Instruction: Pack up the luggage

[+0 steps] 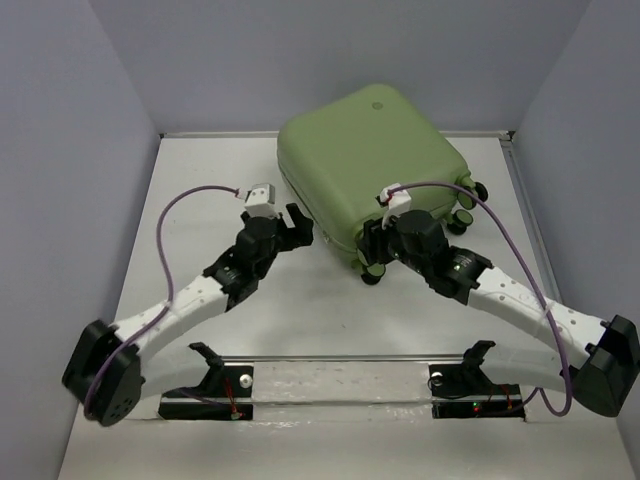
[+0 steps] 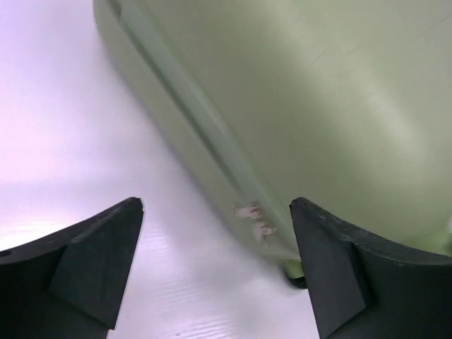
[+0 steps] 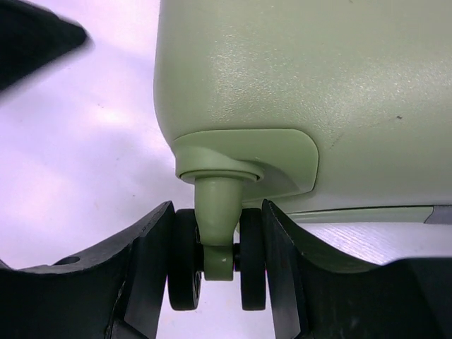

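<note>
Top external: the luggage [image 1: 375,165] is recorded closed on the desk [image 1: 200,170], at far centre, with its contents hidden. Its round emblem [image 1: 377,101] is too small to be read. The left gripper [image 1: 297,226] is held just beside the left edge, and the right gripper [image 1: 374,258] is set at the near corner.

Left wrist: the left gripper is seen spread. The luggage side with its zip pulls [image 2: 254,220] lies ahead, apart from the fingers.

Right wrist: the right gripper is found pinched on a caster wheel [image 3: 185,268] under the luggage corner.
</note>
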